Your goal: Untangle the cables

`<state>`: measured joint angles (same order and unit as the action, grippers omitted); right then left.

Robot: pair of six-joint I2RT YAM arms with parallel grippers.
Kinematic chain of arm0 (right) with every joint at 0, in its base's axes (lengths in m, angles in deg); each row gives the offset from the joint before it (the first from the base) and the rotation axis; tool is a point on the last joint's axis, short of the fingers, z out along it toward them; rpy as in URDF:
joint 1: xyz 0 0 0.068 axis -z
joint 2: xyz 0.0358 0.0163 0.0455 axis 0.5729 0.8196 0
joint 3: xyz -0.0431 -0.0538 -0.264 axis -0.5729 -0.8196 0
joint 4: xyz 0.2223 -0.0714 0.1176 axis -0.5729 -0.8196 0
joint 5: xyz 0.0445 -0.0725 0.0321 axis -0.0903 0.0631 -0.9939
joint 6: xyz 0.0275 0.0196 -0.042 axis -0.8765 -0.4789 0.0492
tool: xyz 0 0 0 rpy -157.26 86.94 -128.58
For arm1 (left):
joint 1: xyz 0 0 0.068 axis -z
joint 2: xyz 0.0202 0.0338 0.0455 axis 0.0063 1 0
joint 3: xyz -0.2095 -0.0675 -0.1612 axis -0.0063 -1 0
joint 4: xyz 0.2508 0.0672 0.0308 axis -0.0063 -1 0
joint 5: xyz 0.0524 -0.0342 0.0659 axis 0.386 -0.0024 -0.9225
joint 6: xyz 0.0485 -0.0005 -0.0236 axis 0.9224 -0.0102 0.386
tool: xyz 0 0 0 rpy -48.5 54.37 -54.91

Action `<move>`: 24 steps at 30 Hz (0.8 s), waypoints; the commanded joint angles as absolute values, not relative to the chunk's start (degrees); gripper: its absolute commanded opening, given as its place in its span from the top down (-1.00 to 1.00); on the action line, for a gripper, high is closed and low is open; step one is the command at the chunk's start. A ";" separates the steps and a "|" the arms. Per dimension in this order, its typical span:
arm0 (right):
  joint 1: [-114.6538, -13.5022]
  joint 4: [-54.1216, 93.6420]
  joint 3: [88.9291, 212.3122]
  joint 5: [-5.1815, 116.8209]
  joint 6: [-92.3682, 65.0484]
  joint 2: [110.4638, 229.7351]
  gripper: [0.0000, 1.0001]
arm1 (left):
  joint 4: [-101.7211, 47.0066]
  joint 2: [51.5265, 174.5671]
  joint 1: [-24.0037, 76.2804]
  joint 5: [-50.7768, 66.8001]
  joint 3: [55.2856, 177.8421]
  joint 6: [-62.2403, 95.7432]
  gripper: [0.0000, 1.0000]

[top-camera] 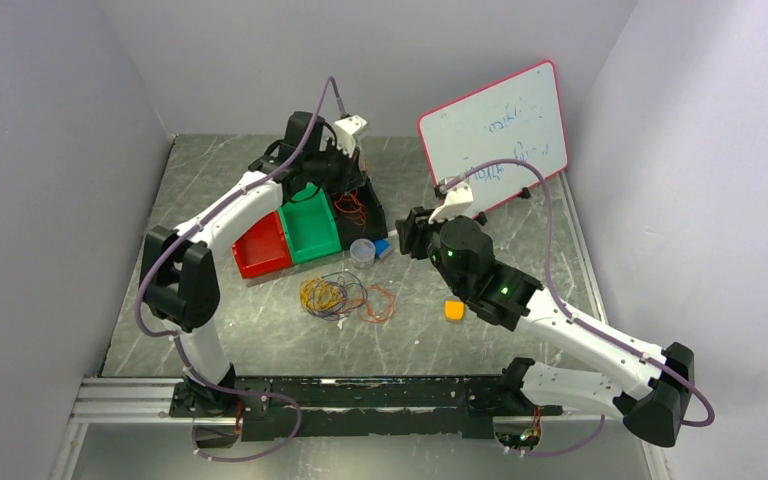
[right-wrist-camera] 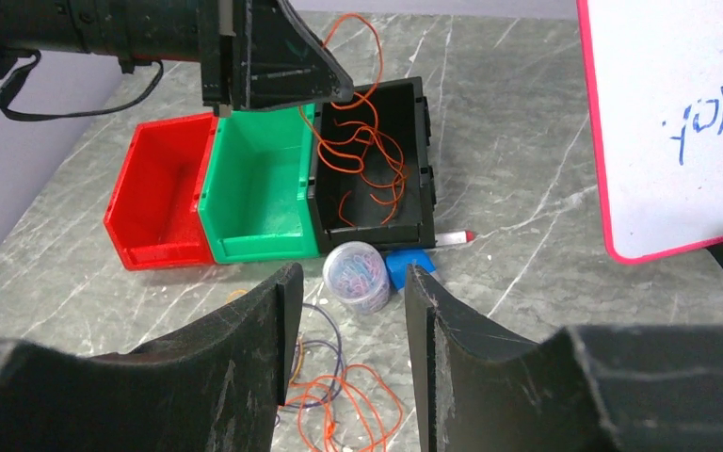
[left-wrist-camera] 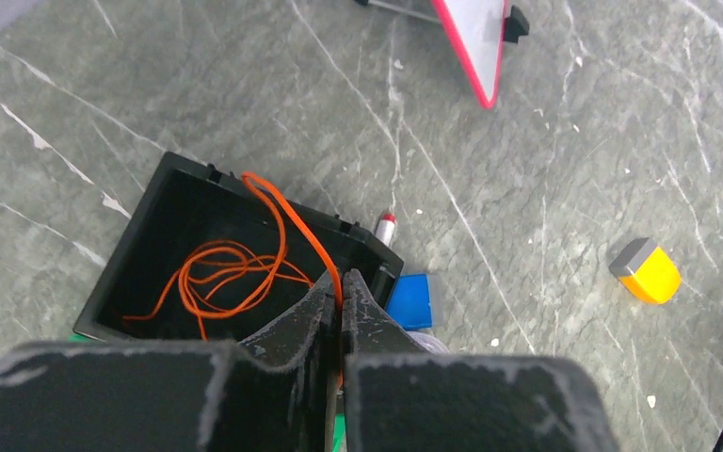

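Holding: the left gripper (left-wrist-camera: 342,287) is clenched on one orange cable (left-wrist-camera: 235,273), which runs from between its fingertips down into the black bin (left-wrist-camera: 127,247) directly beneath.
Right gripper: the right gripper (right-wrist-camera: 350,273) hovers partly open and empty, a jar of paper clips (right-wrist-camera: 358,276) just ahead of its fingertips.
Done: judging by this, one cable is separated and nearly binned, needing only release.
Left: the tangle (top-camera: 345,297) of yellow, dark purple and orange cables lies on the table just below the right gripper, well apart from the left one. The green bin (right-wrist-camera: 254,179) and red bin (right-wrist-camera: 155,202) beside the left gripper show no cable.
Surface: flat grey marbled tabletop (top-camera: 260,340) with pale veins.
Room: plain pale walls; a red-framed whiteboard (top-camera: 495,135) is propped beyond the right gripper.
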<state>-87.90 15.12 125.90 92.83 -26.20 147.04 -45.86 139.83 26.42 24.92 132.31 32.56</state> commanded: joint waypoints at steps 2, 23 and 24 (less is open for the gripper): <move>-87.82 14.73 124.45 94.17 -26.80 146.54 0.05 | -43.35 140.90 26.05 23.92 130.73 32.88 0.86; -87.80 12.23 122.27 96.93 -28.45 142.53 0.04 | -43.72 155.51 26.08 10.95 137.08 26.07 0.86; -87.81 11.88 122.40 96.95 -28.31 142.53 0.04 | -43.72 156.32 26.09 10.32 137.47 25.65 0.86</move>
<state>-87.90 12.98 122.80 95.32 -27.29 143.93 -44.07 154.30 26.40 14.27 134.00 27.88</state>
